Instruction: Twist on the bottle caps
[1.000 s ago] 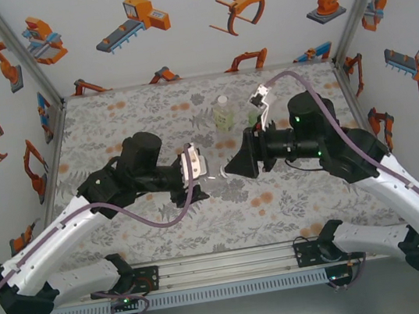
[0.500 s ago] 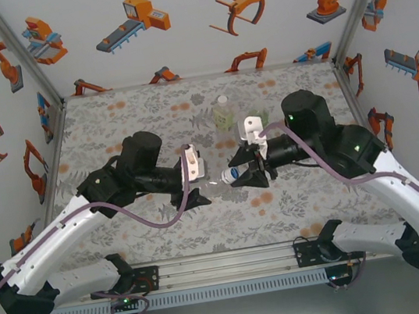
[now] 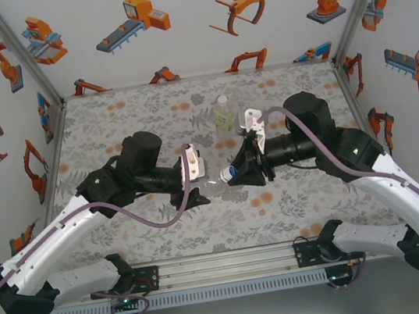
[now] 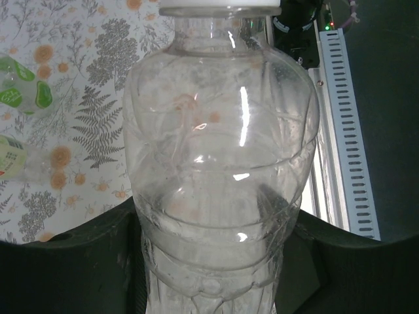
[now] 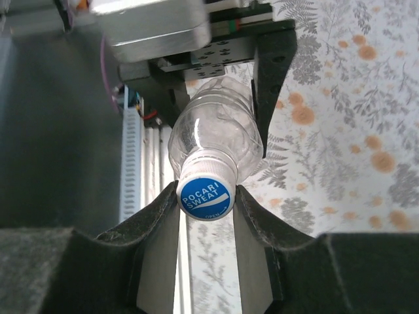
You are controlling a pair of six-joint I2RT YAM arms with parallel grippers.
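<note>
— Where's the round white-and-blue plastic screw cap (image 5: 205, 195)?
— On the neck of the clear plastic bottle (image 4: 216, 163), pinched by the right gripper (image 5: 206, 204). The left gripper (image 4: 211, 229) clamps that bottle's body.

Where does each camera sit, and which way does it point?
Top: fixed above and behind the robot, looking down on the mat; the left claw and right claw meet at a bottle.
Left wrist: rides the left wrist, looking along the gripped bottle to its cap; its fingers flank the base.
Right wrist: rides the right wrist, facing the cap end-on between its fingers.
Shared: both wrist views show the same bottle and cap.
</note>
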